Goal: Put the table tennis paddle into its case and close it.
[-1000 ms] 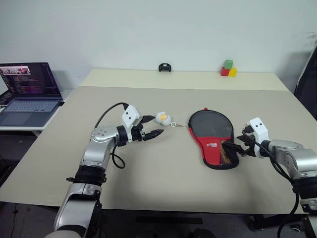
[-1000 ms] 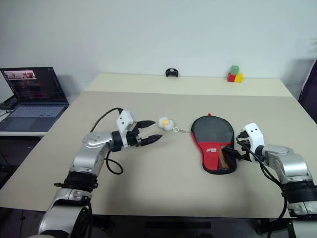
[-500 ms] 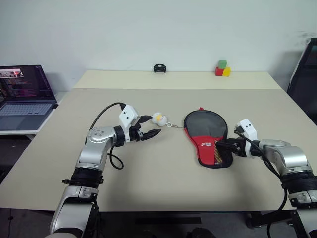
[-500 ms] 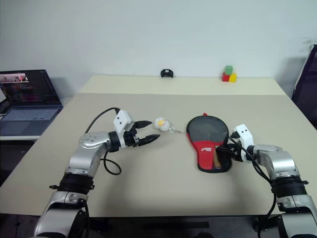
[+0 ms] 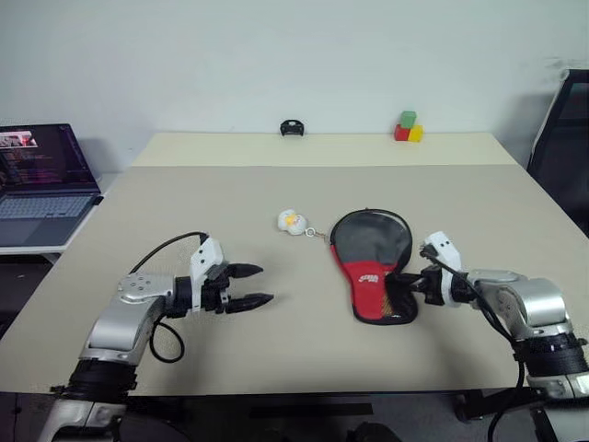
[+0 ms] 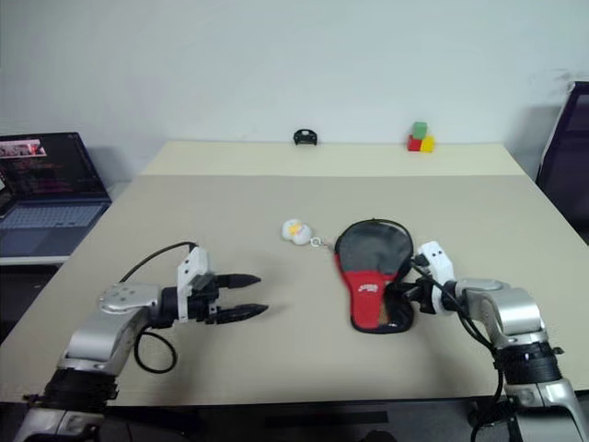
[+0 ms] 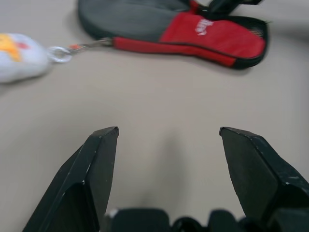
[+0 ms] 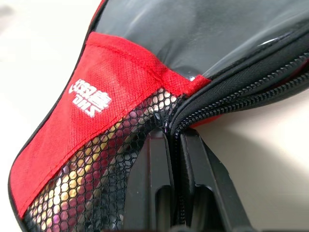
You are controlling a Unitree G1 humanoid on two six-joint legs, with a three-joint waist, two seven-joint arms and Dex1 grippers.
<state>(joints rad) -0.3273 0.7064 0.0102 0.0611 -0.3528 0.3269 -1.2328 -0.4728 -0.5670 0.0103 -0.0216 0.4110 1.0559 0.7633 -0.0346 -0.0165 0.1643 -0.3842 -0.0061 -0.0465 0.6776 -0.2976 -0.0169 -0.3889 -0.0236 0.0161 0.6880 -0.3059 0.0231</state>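
Right gripper [image 8: 166,145] has closed on case [image 5: 370,267] rim.

The right gripper [image 8: 170,145] has clamped onto the case [image 5: 373,267] rim; left gripper [image 5: 247,286] withdrew.

Head stereo pair: looks forward and down from above the near edge of the worktop [image 5: 276,193], taking in its whole surface and the back wall. Both eyes share the case [image 5: 370,267], with a slight sideways offset.

Left wrist camera: low over the worktop, looks slanting down past its open jaws at the worktop, with the case [image 7: 193,29] at the top of the view.

Right wrist camera: very close, looks along its closed jaws at the case's zipper rim [image 8: 227,92] and mesh.
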